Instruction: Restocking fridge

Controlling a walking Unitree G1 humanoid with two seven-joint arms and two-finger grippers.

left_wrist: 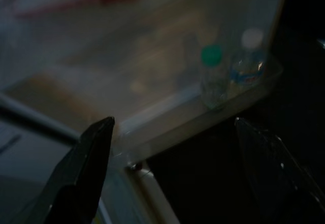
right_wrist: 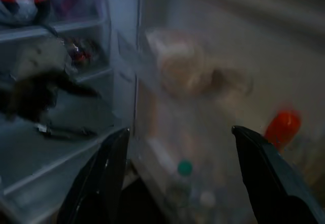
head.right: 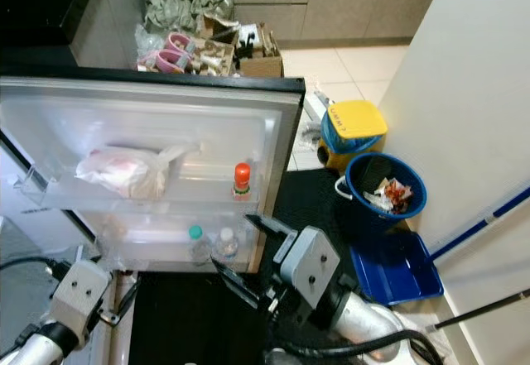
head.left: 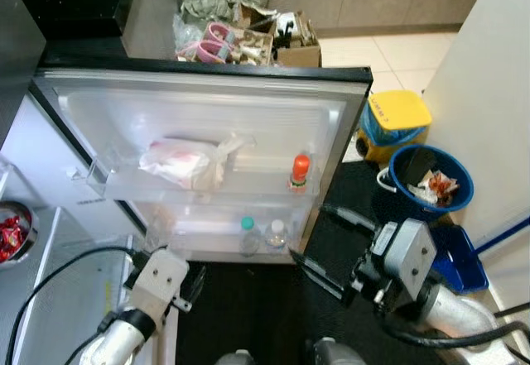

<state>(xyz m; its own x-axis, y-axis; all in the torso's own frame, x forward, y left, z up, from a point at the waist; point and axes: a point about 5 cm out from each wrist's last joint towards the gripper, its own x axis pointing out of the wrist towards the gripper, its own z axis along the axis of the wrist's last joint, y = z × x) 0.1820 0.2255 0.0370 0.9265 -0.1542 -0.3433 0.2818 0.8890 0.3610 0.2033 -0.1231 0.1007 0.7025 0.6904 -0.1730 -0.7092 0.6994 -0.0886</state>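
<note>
Fridge door (head.left: 207, 108) stands open, at 12 o'clock; its bottles (head.left: 248, 234) sit in the lower bin, light, slick, graspable mid-body. Left gripper (left_wrist: 172, 148) and right gripper (head.left: 319, 245) hover near, jaws wide, empty.

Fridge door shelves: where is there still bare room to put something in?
Upper door shelf: free between the tied plastic bag and the orange-capped bottle. Lower door shelf: free left of the green-capped bottle, which stands crowded beside the white-capped bottle at the right end.
</note>
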